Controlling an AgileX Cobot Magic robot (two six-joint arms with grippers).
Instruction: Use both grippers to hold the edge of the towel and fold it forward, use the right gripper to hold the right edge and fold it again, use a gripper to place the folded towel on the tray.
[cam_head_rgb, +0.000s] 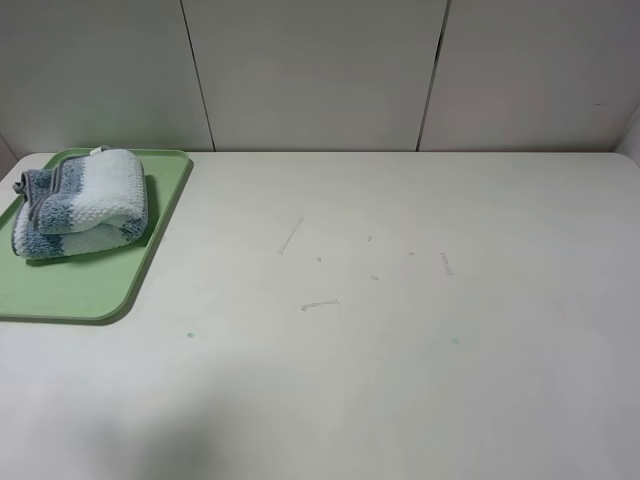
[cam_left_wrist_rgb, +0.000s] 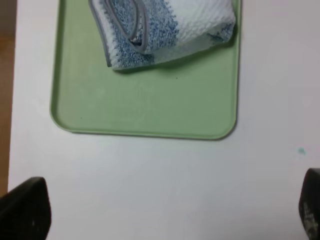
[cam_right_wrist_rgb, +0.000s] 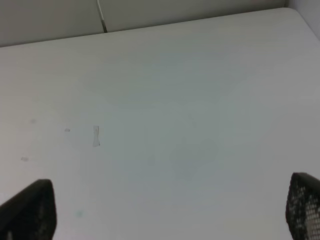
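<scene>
Black fingertips of the left gripper (cam_left_wrist_rgb: 165, 210) spread wide at the frame corners, nothing between them, hovering over bare white table (cam_head_rgb: 400, 330) just short of the tray's near rim. Same story at the right gripper (cam_right_wrist_rgb: 170, 210): jaws parted, empty, poised above open tabletop well apart from the tray, with only faint scuff marks (cam_right_wrist_rgb: 96, 136) below. Neither arm visible from the high camera.

Farther out, folded towel (cam_head_rgb: 85, 205), blue-grey stripes and white waffle weave, lying on the far half of the pale green tray (cam_head_rgb: 90, 290) at the table's left edge, grey hem loop curled at one end, a corner nearly touching the tray's right rim. Wholly inside the rim, by the look of it; near half of the tray bare.

Judged complete or nearly so: both folds made, towel delivered. Best finish likely a straight, unhurried retreat of both arms, jaws kept apart and clear of the rim, so as not to snag the loose hem or nudge the light tray.
</scene>
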